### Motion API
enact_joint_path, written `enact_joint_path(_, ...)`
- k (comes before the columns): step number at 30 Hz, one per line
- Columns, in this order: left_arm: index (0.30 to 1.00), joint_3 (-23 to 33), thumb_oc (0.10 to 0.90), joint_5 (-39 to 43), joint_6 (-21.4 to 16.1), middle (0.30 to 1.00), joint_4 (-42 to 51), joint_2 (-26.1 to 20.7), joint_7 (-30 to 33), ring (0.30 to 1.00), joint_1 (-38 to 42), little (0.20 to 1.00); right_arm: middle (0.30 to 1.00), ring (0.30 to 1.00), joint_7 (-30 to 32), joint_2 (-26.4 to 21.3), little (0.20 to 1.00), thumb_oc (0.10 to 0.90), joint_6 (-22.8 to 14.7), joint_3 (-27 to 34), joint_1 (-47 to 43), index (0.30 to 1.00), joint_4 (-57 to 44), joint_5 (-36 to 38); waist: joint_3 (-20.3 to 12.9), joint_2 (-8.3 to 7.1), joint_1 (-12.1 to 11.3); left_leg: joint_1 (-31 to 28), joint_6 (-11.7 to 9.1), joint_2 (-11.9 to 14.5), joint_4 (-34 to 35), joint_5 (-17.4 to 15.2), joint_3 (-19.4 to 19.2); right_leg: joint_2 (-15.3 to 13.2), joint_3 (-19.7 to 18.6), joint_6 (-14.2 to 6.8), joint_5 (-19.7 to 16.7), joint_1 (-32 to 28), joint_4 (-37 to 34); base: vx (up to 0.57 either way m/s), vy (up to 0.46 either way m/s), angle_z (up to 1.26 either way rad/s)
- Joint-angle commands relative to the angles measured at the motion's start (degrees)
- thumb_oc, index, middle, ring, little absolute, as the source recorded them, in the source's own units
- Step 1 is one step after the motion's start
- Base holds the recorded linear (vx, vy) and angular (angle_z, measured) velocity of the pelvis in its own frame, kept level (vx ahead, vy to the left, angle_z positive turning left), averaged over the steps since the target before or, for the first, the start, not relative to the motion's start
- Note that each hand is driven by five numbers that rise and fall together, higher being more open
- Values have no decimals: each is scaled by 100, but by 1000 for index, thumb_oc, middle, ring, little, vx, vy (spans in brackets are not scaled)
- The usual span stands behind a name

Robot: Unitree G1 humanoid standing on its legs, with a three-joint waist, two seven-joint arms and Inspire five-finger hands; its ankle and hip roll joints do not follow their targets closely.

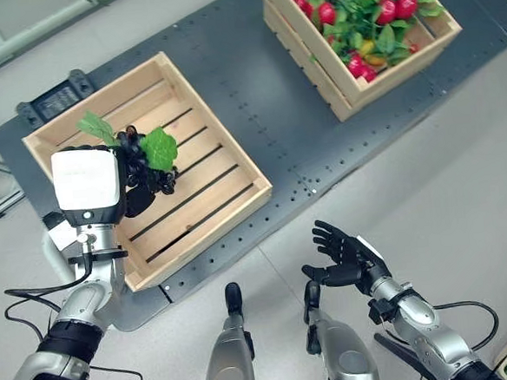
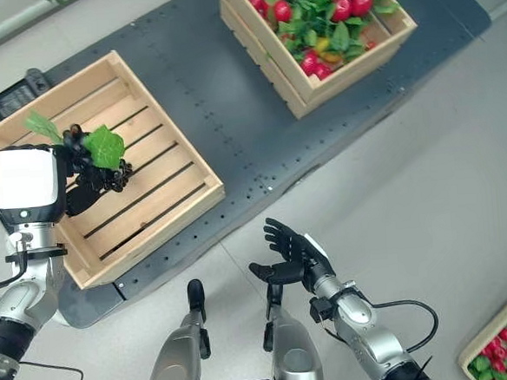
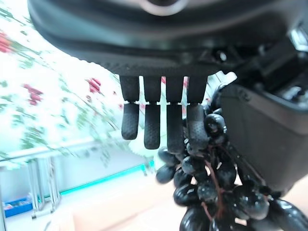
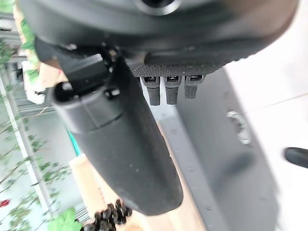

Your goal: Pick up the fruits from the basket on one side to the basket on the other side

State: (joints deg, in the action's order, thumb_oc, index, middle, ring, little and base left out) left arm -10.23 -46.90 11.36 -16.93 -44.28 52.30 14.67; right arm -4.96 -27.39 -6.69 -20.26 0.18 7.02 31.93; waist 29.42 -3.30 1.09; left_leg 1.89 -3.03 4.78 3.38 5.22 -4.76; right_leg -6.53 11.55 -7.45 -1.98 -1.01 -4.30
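while the left hand (image 1: 138, 188) grips dark grapes (image 1: 152, 171) above the slatted crate (image 1: 222, 170), the right hand (image 1: 345, 255) hangs open-fingered.

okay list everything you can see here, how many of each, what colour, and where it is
Wooden crate: one, pale wood, slatted, on the robot's left end of the platform, nothing lying on its floor.
Full crate: one, pale wood, far right end of the platform, packed with red fruits and green leaves.
Grape bunch: one, black with green leaves, held above the left crate.
Platform: one, dark grey, on the pale floor.
Third basket: one, red fruits and leaves, at the robot's near right.
Left hand: dark, shut on the grape bunch.
Right hand: dark, open, holding nothing, over the floor.
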Motion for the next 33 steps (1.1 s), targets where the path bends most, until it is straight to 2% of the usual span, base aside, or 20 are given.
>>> enact_joint_path(1, 300, 388, 400, -73, -768, 300, 259, 214, 1333, 300, 53, 300, 900, 900, 6, 33, 900, 800, -748, 116, 329, 900, -502, -26, -1536, 56, 78, -141, -99, -260, 43, -385, 9, -12, -255, -40, 131, 193, 279, 63, -34, 8)
enact_joint_path(2, 300, 491, 400, -50, -1104, 300, 390, 348, 1350, 300, -18, 300, 900, 900, 16, 59, 900, 800, -734, 161, 344, 900, -542, -6, -1671, 65, 66, -239, -108, -253, 120, -395, 19, -12, -243, -35, 125, 102, 207, 64, -29, 14)
enact_joint_path(4, 300, 640, 400, -170, -1468, 300, 641, 525, 1381, 300, -126, 300, 900, 900, 23, 101, 900, 800, -750, 207, 361, 900, -605, -53, -1832, 82, 63, -342, -118, -239, 162, -438, 23, -16, -216, -35, 92, -27, 86, 70, -20, 17)
enact_joint_path(5, 300, 732, 400, 76, -1839, 300, 877, 662, 1180, 300, -181, 300, 900, 900, 40, 140, 900, 800, -765, 260, 362, 900, -672, -147, -1973, 88, 56, -405, -127, -223, 162, -497, 13, -34, -195, -42, 54, -119, -14, 66, -17, 13)
enact_joint_path(6, 300, 771, 400, 177, -2018, 300, 928, 713, 1193, 300, -212, 300, 900, 900, 45, 148, 900, 800, -778, 268, 367, 900, -689, -156, -2001, 92, 55, -423, -128, -219, 162, -512, 9, -39, -187, -44, 41, -147, -44, 51, -23, 7)
enact_joint_path(8, 300, 973, 400, 770, -2817, 300, 1289, 1045, 749, 300, -346, 300, 900, 900, 94, 211, 900, 800, -875, 394, 355, 900, -875, -268, -2148, 107, 31, -481, -138, -187, 162, -569, 21, -76, -154, -66, 37, -226, -70, 5, -18, -1)
enact_joint_path(9, 300, 1051, 400, 1057, -3078, 300, 1494, 1161, 523, 300, -409, 300, 900, 900, 101, 230, 900, 800, -910, 472, 344, 900, -989, -349, -2203, 110, 17, -500, -146, -175, 162, -582, 24, -88, -133, -71, 42, -248, -70, 3, -29, -4)
enact_joint_path(12, 300, 1115, 400, 1755, -3477, 300, 1838, 1317, -72, 300, -516, 300, 900, 900, 113, 219, 900, 800, -924, 618, 277, 900, -1251, -383, -2272, 115, -1, -584, -142, -180, 162, -628, 19, -97, -135, -87, 47, -286, -70, 0, -15, -3)
enact_joint_path(13, 300, 1143, 400, 2238, -3621, 300, 2087, 1413, -501, 300, -551, 300, 900, 900, 67, 199, 900, 800, -965, 719, 212, 900, -1441, -386, -2307, 114, -12, -637, -134, -175, 162, -668, -2, -100, -130, -89, 51, -308, -70, 0, 0, 0)
enact_joint_path(16, 300, 1119, 400, 2889, -3765, 300, 2327, 1450, -932, 300, -557, 300, 900, 900, -55, 125, 900, 800, -980, 843, 52, 900, -1622, -293, -2341, 125, -43, -695, -122, -168, 162, -698, 1, -102, -122, -92, 59, -358, -70, 0, 0, 0)
enact_joint_path(17, 300, 1101, 400, 3322, -3852, 300, 2449, 1522, -1246, 300, -535, 300, 900, 900, -162, 93, 900, 800, -1013, 930, -81, 900, -1751, -70, -2369, 125, -66, -744, -109, -173, 162, -730, 6, -105, -119, -90, 74, -394, -70, 0, 0, 0)
enact_joint_path(21, 300, 940, 400, 4139, -3883, 300, 2559, 1646, -1692, 300, -383, 300, 900, 900, -404, 60, 900, 800, -1022, 948, -399, 900, -1897, 268, -2425, 137, -127, -823, -77, -175, 162, -795, 25, -111, -84, -90, 108, -459, -70, 0, 0, 0)
enact_joint_path(27, 300, 785, 400, 4682, -3859, 300, 2675, 1788, -2117, 300, -242, 300, 900, 900, -640, 167, 900, 800, -949, 874, -706, 900, -2016, 559, -2493, 140, -188, -892, -55, -160, 162, -849, 48, -106, -62, -80, 151, -521, -70, 0, 0, 0)
enact_joint_path(33, 300, 652, 400, 4752, -3723, 300, 2822, 1752, -2332, 300, -178, 300, 900, 900, -694, 179, 900, 800, -906, 835, -921, 900, -2190, 509, -2567, 140, -237, -913, -51, -148, 162, -865, 63, -105, -58, -78, 154, -532, -70, 20, -4, 0)
